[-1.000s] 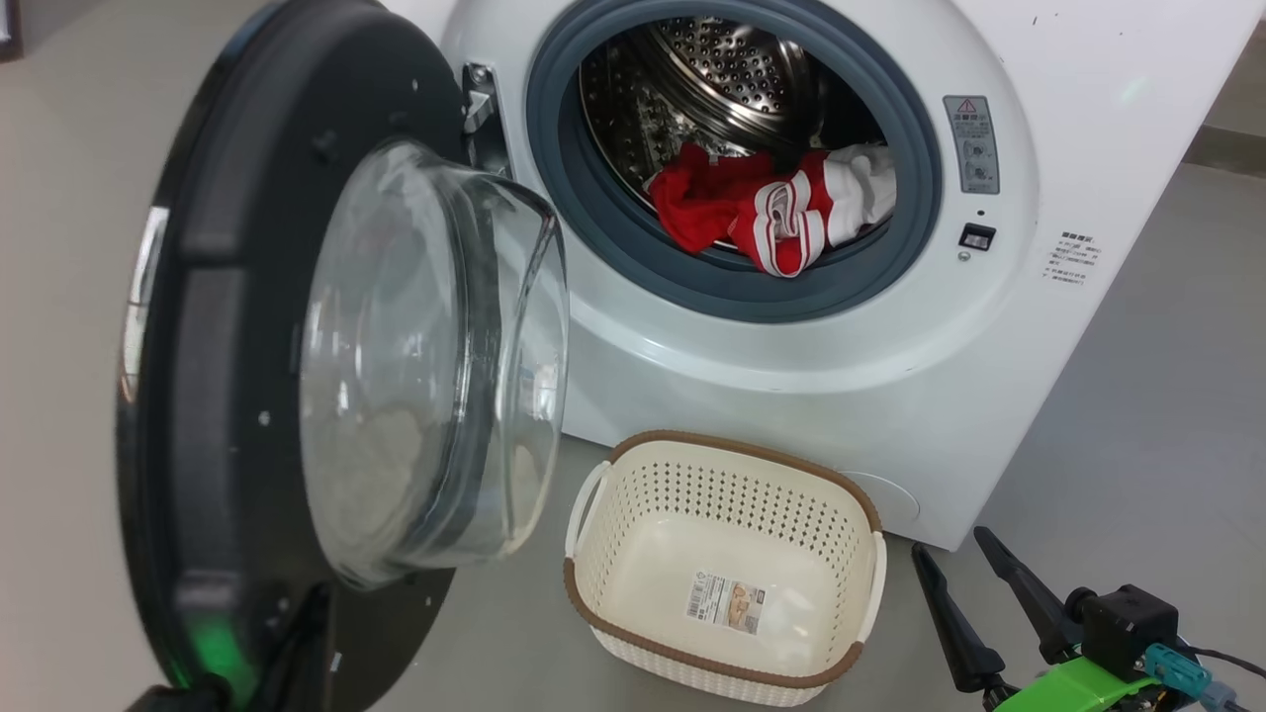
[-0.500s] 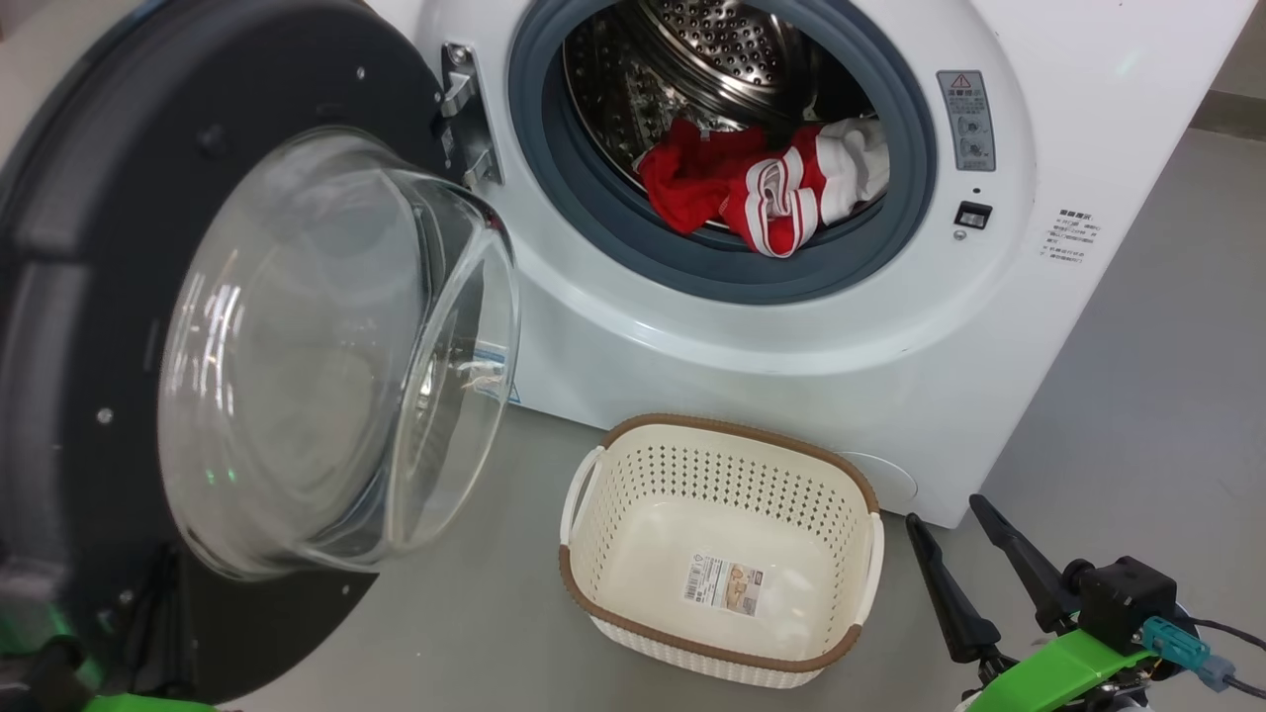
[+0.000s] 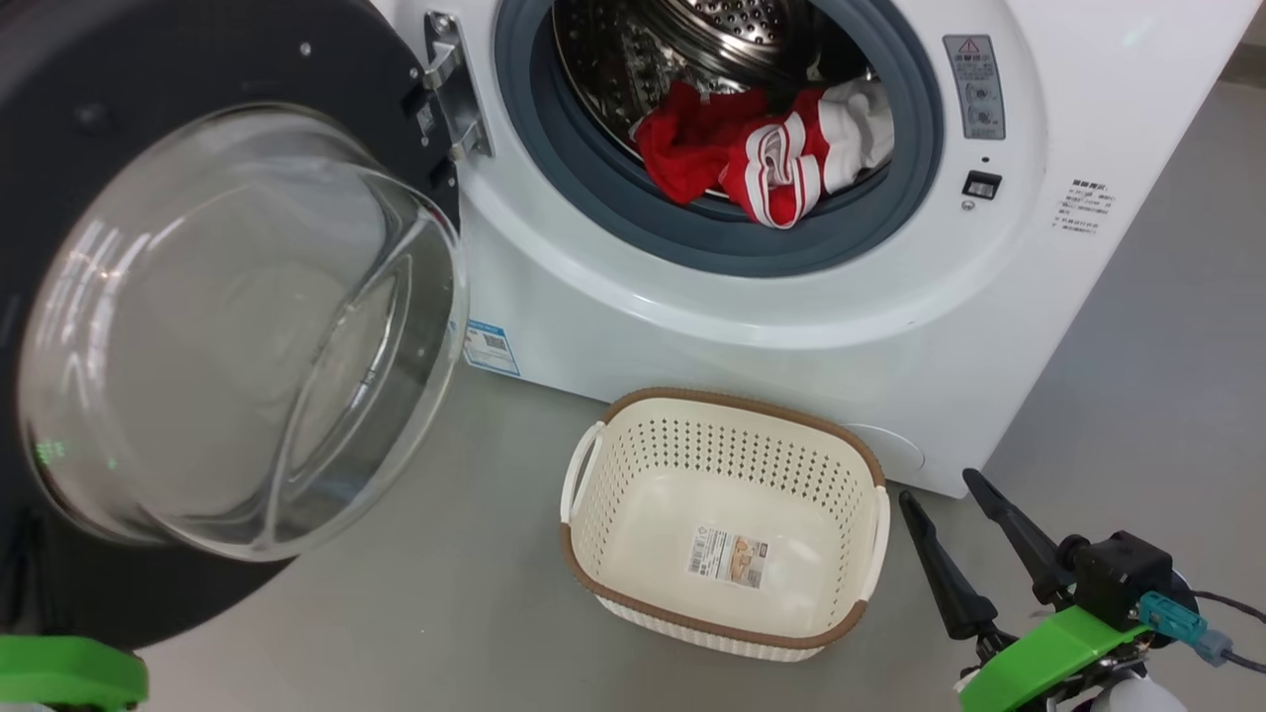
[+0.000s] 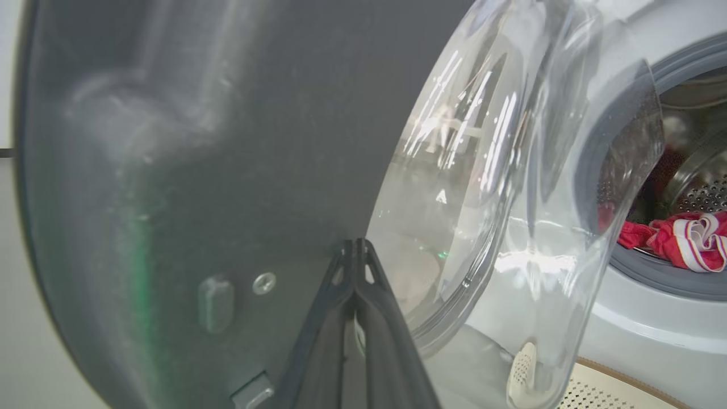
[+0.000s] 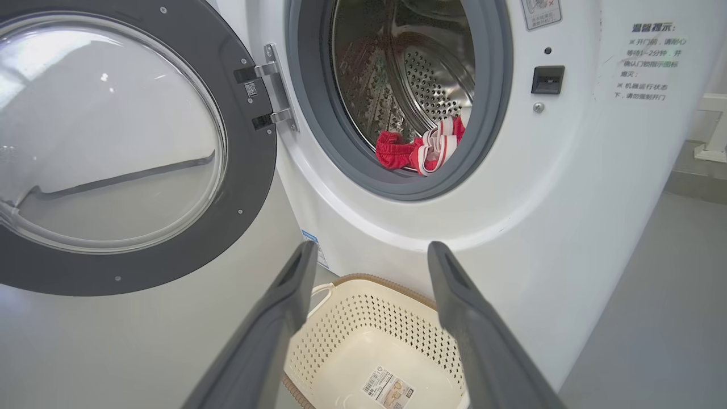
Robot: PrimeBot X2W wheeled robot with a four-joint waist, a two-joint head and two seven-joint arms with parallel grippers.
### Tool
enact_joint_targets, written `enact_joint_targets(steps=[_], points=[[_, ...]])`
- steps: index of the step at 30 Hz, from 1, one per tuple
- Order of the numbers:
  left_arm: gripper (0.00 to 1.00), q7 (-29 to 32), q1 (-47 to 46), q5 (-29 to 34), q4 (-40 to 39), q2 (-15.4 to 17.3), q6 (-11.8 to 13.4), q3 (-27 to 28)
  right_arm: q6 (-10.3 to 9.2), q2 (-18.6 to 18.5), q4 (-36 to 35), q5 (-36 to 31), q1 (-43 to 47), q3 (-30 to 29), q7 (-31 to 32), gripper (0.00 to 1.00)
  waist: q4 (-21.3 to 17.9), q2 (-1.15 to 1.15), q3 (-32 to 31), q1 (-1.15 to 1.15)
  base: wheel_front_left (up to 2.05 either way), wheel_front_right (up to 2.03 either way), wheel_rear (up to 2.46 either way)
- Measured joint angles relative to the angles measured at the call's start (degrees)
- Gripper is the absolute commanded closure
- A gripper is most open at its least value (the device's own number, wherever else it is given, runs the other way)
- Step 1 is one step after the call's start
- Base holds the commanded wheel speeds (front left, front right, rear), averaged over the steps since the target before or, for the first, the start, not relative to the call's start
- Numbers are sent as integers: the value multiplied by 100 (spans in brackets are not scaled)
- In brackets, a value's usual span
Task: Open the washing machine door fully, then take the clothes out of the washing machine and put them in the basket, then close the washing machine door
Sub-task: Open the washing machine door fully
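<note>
The washing machine door (image 3: 198,59) stands swung out to the left, its glass bowl (image 3: 227,326) facing me. Red and white clothes (image 3: 762,148) lie at the mouth of the drum in the white washing machine (image 3: 692,326). The cream basket (image 3: 732,400) sits on the floor below the opening, with only a paper label inside. My left gripper (image 4: 355,244) is shut with nothing in it, its tips close against the door's (image 4: 199,142) dark inner face; I cannot tell if they touch. My right gripper (image 5: 372,250) is open and holds nothing, low beside the basket (image 5: 363,335) and pointing at the machine.
Grey floor (image 3: 445,593) spreads between the door and the basket. A green part of my left arm (image 3: 59,672) shows under the door's lower edge. The door latch slot (image 3: 981,185) and warning stickers sit right of the opening.
The door has swung further open to the left and its glass now faces me more. The head view has shifted a little. Both grippers keep their states.
</note>
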Motion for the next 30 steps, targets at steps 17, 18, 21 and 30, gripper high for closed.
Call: enact_joint_targets(steps=[17,18,21,30], points=[[100,-181,-1390,420,1786,223,-313,906,0,-207,-5,-32,-367,64,-1,0,-160,0,578,0,0,0,0],[100,-181,-1429,460,1833,223,-322,965,0,-214,-7,-33,-367,60,-1,0,-167,0,596,0,0,0,0],[100,-181,-1575,594,2020,224,-364,1129,0,-222,-14,-34,-367,47,-1,0,-176,0,633,0,0,0,0],[100,-181,-1986,947,2619,439,-514,1636,0,-221,-37,-43,-375,64,-1,0,-259,0,699,0,0,0,0]])
